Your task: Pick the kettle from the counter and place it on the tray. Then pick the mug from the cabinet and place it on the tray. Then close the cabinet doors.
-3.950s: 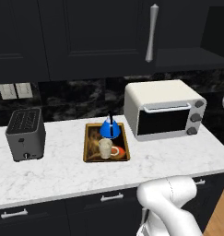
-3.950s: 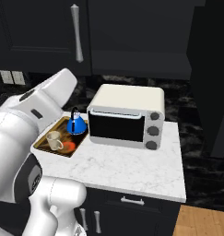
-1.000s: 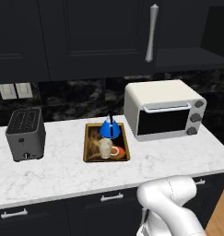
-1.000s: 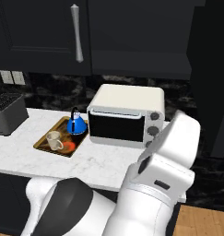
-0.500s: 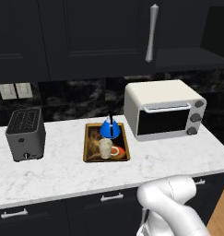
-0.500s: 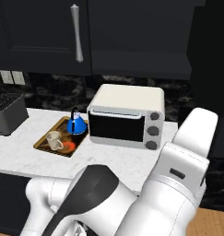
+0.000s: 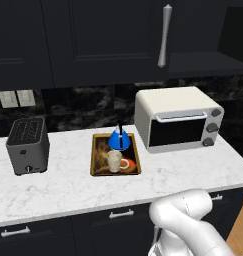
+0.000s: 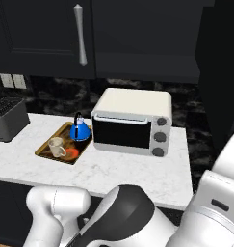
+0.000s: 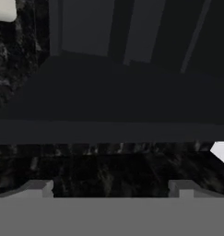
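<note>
The blue kettle (image 7: 119,140) stands at the back of the golden-rimmed tray (image 7: 95,156) on the white marble counter (image 7: 68,185). In front of the kettle, the cream mug (image 7: 114,160) also sits on the tray. The right base view shows the same kettle (image 8: 80,130), mug (image 8: 56,145) and tray (image 8: 45,150). Above, a black cabinet door (image 7: 108,40) with a long silver handle (image 7: 164,35) looks shut. To its right the cabinet's dark shelf (image 7: 203,62) lies exposed. In the hand view my gripper (image 9: 111,188) is open, with nothing between its fingertips (image 9: 39,186), and faces dark cabinetry and black backsplash.
A grey toaster (image 7: 27,145) stands at the counter's left. A white toaster oven (image 7: 178,125) sits just right of the tray. Black drawers with silver handles (image 7: 121,214) run under the counter. My arm's bulk (image 8: 137,217) fills the foreground of the right base view.
My arm has swung further across the foreground of the right base view. The kettle, mug and tray have not moved.
</note>
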